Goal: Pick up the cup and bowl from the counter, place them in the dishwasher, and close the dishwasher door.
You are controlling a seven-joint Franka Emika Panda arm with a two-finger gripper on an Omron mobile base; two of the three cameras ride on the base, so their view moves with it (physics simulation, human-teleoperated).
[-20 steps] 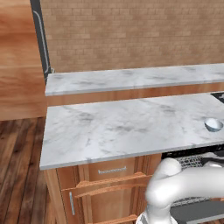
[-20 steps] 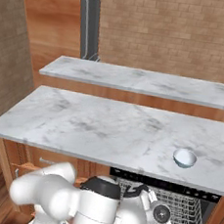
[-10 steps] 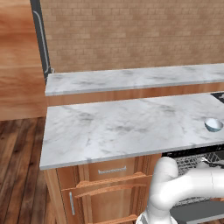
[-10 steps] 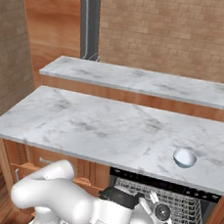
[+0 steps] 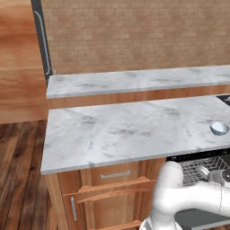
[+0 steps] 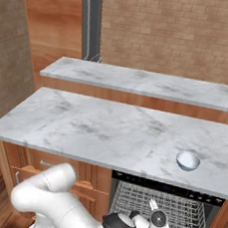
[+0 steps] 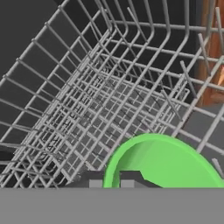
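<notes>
In the hand view my gripper [image 7: 111,183] is shut on the cup [image 7: 168,168], its two fingertips pinching the bright green rim. The cup hangs just over the grey wire rack [image 7: 109,87] of the dishwasher [image 6: 185,212], which stands open under the counter [image 6: 109,130]. From the right base view my hand [image 6: 155,221] is low over the rack. The pale bowl [image 6: 187,160] sits upright on the counter's right part, above the dishwasher's black top strip [image 6: 163,184]. In the left base view the bowl [image 5: 219,128] is near the right edge and the rack [image 5: 197,167] shows beneath the counter [image 5: 126,130].
A narrower marble ledge [image 5: 134,81] runs behind the counter, backed by a brick wall. Wooden drawer fronts [image 5: 114,179] with metal handles stand left of the dishwasher. Upright rack tines [image 7: 188,78] stand beyond the cup. A dark fridge edge [image 6: 91,21] rises at the back left.
My arm has bent lower and reached further right, toward the rack. The hand with the cup has sunk slightly into it. The bowl has not moved.
</notes>
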